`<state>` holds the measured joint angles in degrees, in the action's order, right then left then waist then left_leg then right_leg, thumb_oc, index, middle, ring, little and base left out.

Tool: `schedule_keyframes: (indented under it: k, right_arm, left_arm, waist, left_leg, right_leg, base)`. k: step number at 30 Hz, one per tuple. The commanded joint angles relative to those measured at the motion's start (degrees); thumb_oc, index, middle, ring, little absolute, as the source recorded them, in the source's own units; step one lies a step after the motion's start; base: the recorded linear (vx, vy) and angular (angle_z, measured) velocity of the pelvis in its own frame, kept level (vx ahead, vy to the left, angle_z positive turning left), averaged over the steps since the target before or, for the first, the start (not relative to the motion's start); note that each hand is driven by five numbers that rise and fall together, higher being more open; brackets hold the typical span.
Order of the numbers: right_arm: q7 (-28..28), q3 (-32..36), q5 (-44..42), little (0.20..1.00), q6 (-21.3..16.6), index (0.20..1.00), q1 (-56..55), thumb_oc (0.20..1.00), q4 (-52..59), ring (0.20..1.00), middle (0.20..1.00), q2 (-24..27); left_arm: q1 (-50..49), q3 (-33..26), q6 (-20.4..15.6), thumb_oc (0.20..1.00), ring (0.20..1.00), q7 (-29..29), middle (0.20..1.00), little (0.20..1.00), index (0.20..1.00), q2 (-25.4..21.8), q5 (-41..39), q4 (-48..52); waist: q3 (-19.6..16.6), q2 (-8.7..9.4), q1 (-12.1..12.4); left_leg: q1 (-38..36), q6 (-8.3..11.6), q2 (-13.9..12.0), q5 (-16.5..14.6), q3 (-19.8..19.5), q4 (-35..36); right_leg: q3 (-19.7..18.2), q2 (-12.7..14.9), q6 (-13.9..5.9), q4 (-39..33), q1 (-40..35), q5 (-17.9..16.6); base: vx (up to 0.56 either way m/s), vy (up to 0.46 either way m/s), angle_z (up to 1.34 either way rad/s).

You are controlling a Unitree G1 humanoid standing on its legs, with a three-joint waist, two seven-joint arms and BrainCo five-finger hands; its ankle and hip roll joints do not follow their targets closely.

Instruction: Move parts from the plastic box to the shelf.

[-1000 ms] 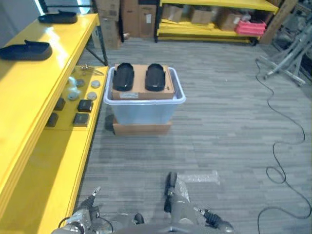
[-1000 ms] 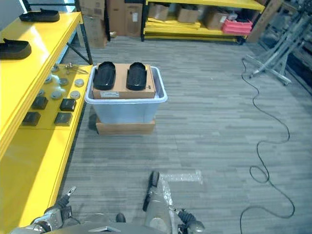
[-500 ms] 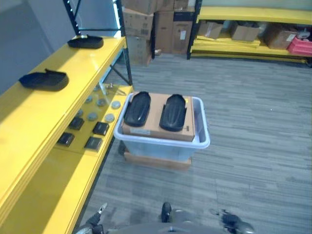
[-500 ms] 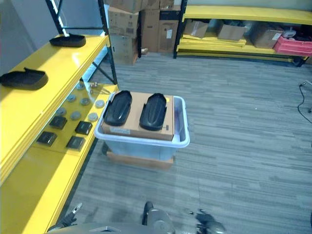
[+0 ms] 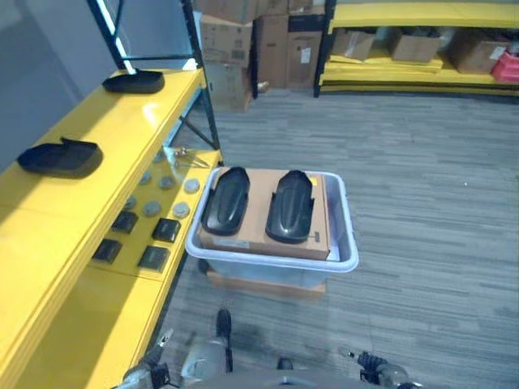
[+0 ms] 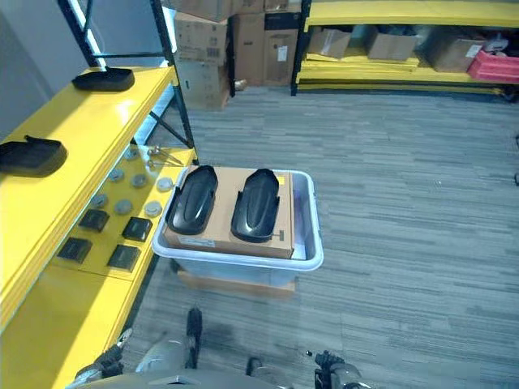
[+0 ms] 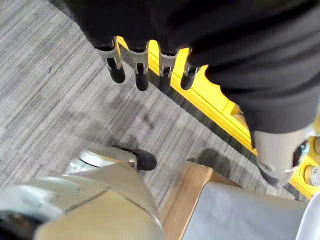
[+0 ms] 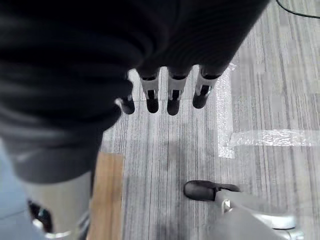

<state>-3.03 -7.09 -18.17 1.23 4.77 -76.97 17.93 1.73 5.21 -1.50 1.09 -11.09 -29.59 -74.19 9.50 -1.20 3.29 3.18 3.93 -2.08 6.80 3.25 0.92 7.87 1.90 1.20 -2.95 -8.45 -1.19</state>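
Note:
A light blue-grey plastic box [image 5: 344,243] stands on the floor beside a yellow shelf [image 5: 105,121]. A brown carton inside it carries two black moulded parts [image 5: 225,200] [image 5: 292,204] lying side by side. Two similar black parts [image 5: 58,156] [image 5: 134,81] rest on the shelf's top board. My left hand [image 7: 141,75] hangs low over the floor by the shelf's foot, fingers straight, holding nothing. My right hand [image 8: 172,97] also hangs over the floor with straight fingers and nothing in it. Both hands are well short of the box.
The shelf's lower board [image 5: 89,324] holds several small dark square and round pieces [image 5: 154,235]. The box sits on a flat cardboard carton [image 5: 268,285]. Stacked cartons [image 5: 231,49] and another yellow rack [image 5: 422,57] stand at the back.
The camera has moved: the box now shows nearer and lower in the picture, more centred. Both hands still hang empty.

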Motion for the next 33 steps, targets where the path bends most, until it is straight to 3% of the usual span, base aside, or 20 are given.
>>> schedule_keyframes:
  k: [1,6,11,15,16,19,22,24,26,28,33]
  right_arm:
    - [-1.48,-0.44,-1.14,1.0,-2.19,1.0,-2.4,1.0,-0.64,1.0,1.0,-1.14]
    - [-2.39,-0.82,-2.59,1.0,-3.03,1.0,-2.46,1.0,-0.42,1.0,1.0,-2.08]
    - [-5.75,1.56,-9.71,1.0,-9.02,1.0,-4.8,1.0,4.18,1.0,1.0,-0.81]
    - [-19.36,6.75,-21.02,1.0,-17.26,1.0,-5.43,1.0,18.49,1.0,1.0,1.82]
    - [-24.76,9.75,-17.09,1.0,-20.2,1.0,-6.42,1.0,24.88,1.0,1.0,3.33]
    - [-33.9,17.53,-6.36,1.0,-24.77,1.0,-7.7,1.0,37.06,1.0,1.0,8.49]
    - [-41.0,26.03,-0.22,1.0,-24.38,1.0,-8.05,1.0,53.19,1.0,1.0,13.73]
    - [-42.87,29.89,2.32,1.0,-23.2,1.0,-8.14,1.0,62.1,1.0,1.0,15.64]
    - [-42.11,31.97,3.82,1.0,-20.79,1.0,-8.09,1.0,67.78,1.0,1.0,16.29]
    - [-35.2,32.68,3.48,1.0,-14.52,1.0,-6.88,1.0,72.03,1.0,1.0,17.62]
    - [-28.79,27.6,-1.29,1.0,-10.59,1.0,-3.01,1.0,65.58,1.0,1.0,18.94]
  left_arm:
    - [1.1,2.19,-0.57,1.0,1.0,1.29,1.0,1.0,1.0,-0.92,1.02,0.62]
    - [0.66,2.59,-0.73,1.0,1.0,1.5,1.0,1.0,1.0,-0.76,1.52,0.63]
    - [-0.63,3.08,-0.67,1.0,1.0,0.45,1.0,1.0,1.0,-1.86,3.05,1.87]
    - [-3.0,2.96,-2.16,1.0,1.0,1.16,1.0,1.0,1.0,-2.72,2.16,3.05]
    - [-4.15,2.17,-2.76,1.0,1.0,0.74,1.0,1.0,1.0,-3.03,2.55,3.15]
    - [-5.9,0.79,-3.62,1.0,1.0,0.27,1.0,1.0,1.0,-3.54,1.86,3.14]
    - [-6.92,-1.01,-3.2,1.0,1.0,0.35,1.0,1.0,1.0,-4.01,1.14,3.9]
    - [-7.12,-2.73,-2.29,1.0,1.0,0.63,1.0,1.0,1.0,-3.87,1.84,4.62]
    - [-7.27,-3.99,-1.58,1.0,1.0,0.85,1.0,1.0,1.0,-3.51,2.79,5.05]
    - [-7.63,-5.83,-1.04,1.0,1.0,1.45,1.0,1.0,1.0,-2.35,5.29,5.24]
    - [-8.33,-4.89,-1.76,1.0,1.0,0.65,1.0,1.0,1.0,-2.12,6.62,5.22]
  waist:
    - [-2.69,0.85,1.82]
    - [-3.24,0.72,1.97]
    - [-3.76,1.57,1.27]
    - [-3.7,2.76,0.28]
    - [-3.73,2.98,-0.38]
    - [-4.24,3.17,-1.82]
    - [-4.38,3.32,-2.7]
    - [-4.43,3.36,-3.0]
    - [-4.47,3.3,-3.09]
    - [-4.88,3.2,-2.33]
    - [-4.69,3.0,0.2]
  left_leg:
    - [-2.05,-1.72,1.78,-5.14,-0.6,-0.33]
    - [-2.35,-1.95,2.18,-5.16,-0.49,0.33]
    - [-3.23,-2.87,1.73,-5.68,2.05,1.37]
    - [-3.57,-3.07,0.91,-5.89,3.57,1.46]
    - [-4.12,-3.03,0.65,-6.04,4.3,1.79]
    - [-4.47,-3.18,0.45,-6.24,5.46,2.41]
    - [-4.78,-3.16,0.26,-6.55,6.29,2.73]
    - [-5.0,-3.09,0.18,-6.69,6.63,3.0]
    - [-5.29,-2.98,0.09,-6.82,6.76,3.21]
    - [-5.69,-2.77,0.04,-7.13,6.55,3.37]
    - [-4.9,-2.72,0.16,-6.89,5.71,2.77]
  right_leg:
    - [5.28,6.17,-8.16,0.91,5.44,-1.77]
    - [5.27,6.46,-8.46,0.69,5.65,-1.94]
    - [4.59,6.71,-9.6,-0.05,6.2,-2.92]
    - [3.73,6.26,-9.71,-0.19,6.52,-3.29]
    - [3.65,6.07,-9.71,-0.3,6.43,-3.3]
    - [3.7,5.95,-9.94,-0.79,6.82,-3.49]
    - [3.78,5.84,-10.42,-1.06,6.99,-3.43]
    - [4.0,5.86,-10.69,-1.27,6.92,-3.42]
    - [4.13,5.9,-10.82,-1.36,6.73,-3.3]
    - [4.71,6.12,-10.88,-1.47,6.14,-2.85]
    - [6.12,6.74,-10.58,-0.83,5.97,-2.38]
  base:
    - [0.09,0.087,0.39]
    - [0.03,0.022,-0.06]
    - [0.02,-0.043,-0.04]
    - [0.0,-0.094,-0.05]
    - [0.02,-0.035,-0.2]
    - [0.02,-0.007,-0.2]
    - [0.0,-0.002,-0.06]
    - [0.02,0.003,-0.06]
    - [0.04,0.007,-0.08]
    - [0.11,0.024,-0.15]
    - [0.07,0.026,-0.05]
